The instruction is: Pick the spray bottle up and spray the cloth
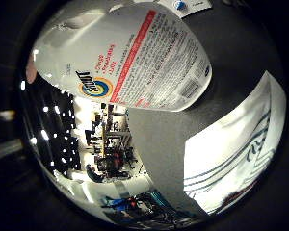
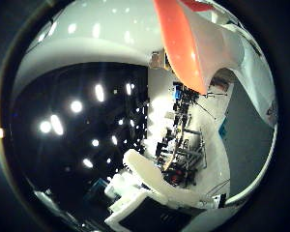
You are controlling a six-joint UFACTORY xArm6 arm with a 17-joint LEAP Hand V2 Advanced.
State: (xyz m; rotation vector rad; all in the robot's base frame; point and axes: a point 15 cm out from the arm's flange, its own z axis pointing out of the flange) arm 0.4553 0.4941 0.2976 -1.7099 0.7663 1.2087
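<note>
Little finger side palm view: one white spray bottle (image 1: 130,53) fills much of the frame, close to the palm, its label with a red stripe and dense print. Its orange trigger (image 2: 181,43) looms in the thumb side view. Beyond, one white cloth (image 1: 236,154) with dark stripes lies on the grey table (image 1: 154,144). Farther off, a dark room with ceiling lights (image 2: 76,106). The fingers' state I cannot tell.

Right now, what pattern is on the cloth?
White cloth with dark stripes, best in the little finger side view.
</note>
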